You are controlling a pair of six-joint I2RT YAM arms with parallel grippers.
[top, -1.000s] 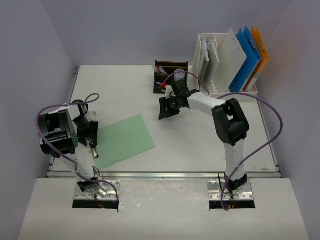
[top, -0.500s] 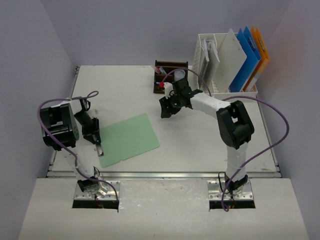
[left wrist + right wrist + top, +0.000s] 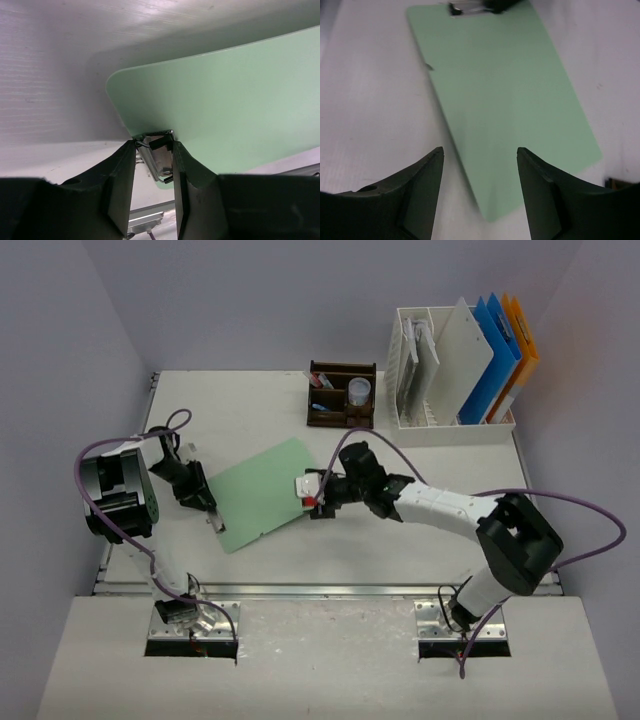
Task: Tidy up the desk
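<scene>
L fingers [image 3: 153, 146] pinching metal clip [image 3: 157, 160] of green clipboard [image 3: 265, 490]; board sits L of desk [image 3: 230, 410] centre, clip end toward near-L corner, that end looks raised off the surface, far end can't tell; R fingers [image 3: 479, 152] spread wide, nothing between them, aimed at board's free R edge; white file rack [image 3: 430, 370] at far-R corner, pen organizer [image 3: 342, 398] by far edge; step, prob.: passing board L to R for filing in rack; next needs R to straddle edge & close before L lets go
</scene>
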